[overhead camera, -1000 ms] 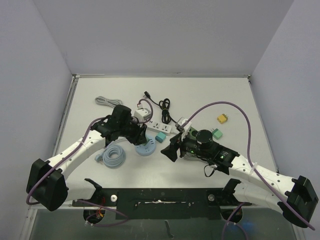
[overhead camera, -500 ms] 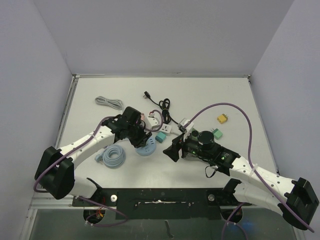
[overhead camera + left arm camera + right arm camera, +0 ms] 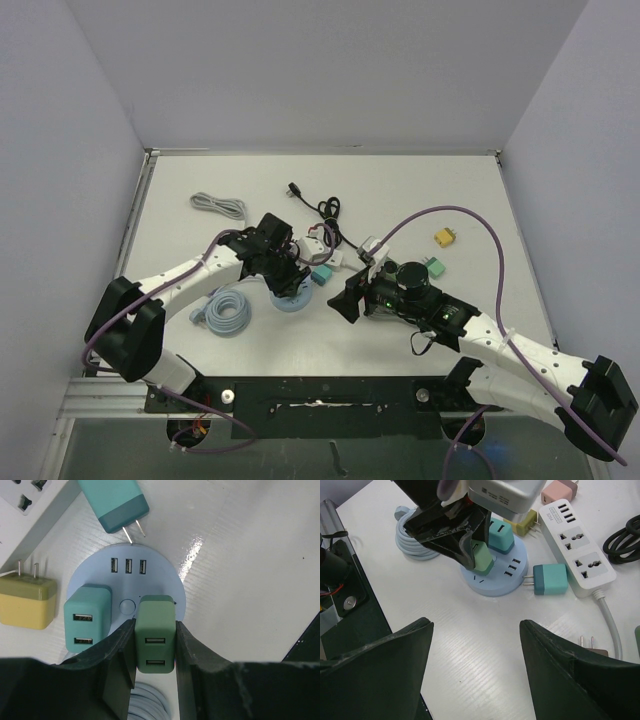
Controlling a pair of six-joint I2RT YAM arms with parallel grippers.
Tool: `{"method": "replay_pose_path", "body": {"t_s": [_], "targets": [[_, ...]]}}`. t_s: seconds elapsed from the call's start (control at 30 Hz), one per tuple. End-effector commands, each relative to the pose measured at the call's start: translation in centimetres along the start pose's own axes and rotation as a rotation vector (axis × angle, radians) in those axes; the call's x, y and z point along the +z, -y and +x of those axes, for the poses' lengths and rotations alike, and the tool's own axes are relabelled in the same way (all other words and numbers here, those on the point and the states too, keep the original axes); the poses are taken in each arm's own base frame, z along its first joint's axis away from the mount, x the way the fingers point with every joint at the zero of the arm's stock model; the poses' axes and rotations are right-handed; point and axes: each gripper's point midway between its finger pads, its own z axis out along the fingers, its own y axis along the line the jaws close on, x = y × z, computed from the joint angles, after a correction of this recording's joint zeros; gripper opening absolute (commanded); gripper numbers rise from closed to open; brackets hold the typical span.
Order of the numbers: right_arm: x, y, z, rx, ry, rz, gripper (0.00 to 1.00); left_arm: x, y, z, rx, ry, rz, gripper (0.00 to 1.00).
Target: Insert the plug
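Right now the left tool (image 3: 155, 647) is pinching a green USB charger plug (image 3: 155, 617), one finger pressed against each of its side faces. The plug's two USB ports face the left wrist camera. It sits on the round pale-blue power hub (image 3: 165, 580), at the hub's edge and just beside the small round button in its middle. From the right wrist view the plug leans slightly rather than standing straight, and its prongs are hidden, so I cannot tell whether they are in a socket.

A teal USB charger (image 3: 87, 617) stands on the same hub, close beside the green plug but not touching it. A second teal charger (image 3: 114, 502) lies on the tabletop (image 3: 400, 190) with its prongs pointing at the hub's rim. An olive-yellow charger (image 3: 27, 602) lies just off the hub on the other side. The white power strip (image 3: 580, 550) lies near the hub, and a coiled pale-blue cable (image 3: 225, 313) lies close by on the hub's other side.

The right tool (image 3: 476, 630) hangs above bare tabletop with its fingers spread wide, gripping nothing, a little apart from the hub and facing it.
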Motion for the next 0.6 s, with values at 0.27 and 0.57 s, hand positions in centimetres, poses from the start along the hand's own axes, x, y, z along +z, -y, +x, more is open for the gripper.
{"method": "replay_pose_path", "body": {"t_s": [0.27, 0.57], "targets": [[-0.6, 0.4, -2.3, -0.006, 0.096, 0.014, 0.7, 0.4, 0.7, 1.2, 0.038, -0.104, 0.032, 0.03], [-0.6, 0.4, -2.3, -0.003, 0.097, 0.014, 0.7, -1.0, 0.8, -0.1, 0.035, -0.08, 0.022, 0.02]]}}
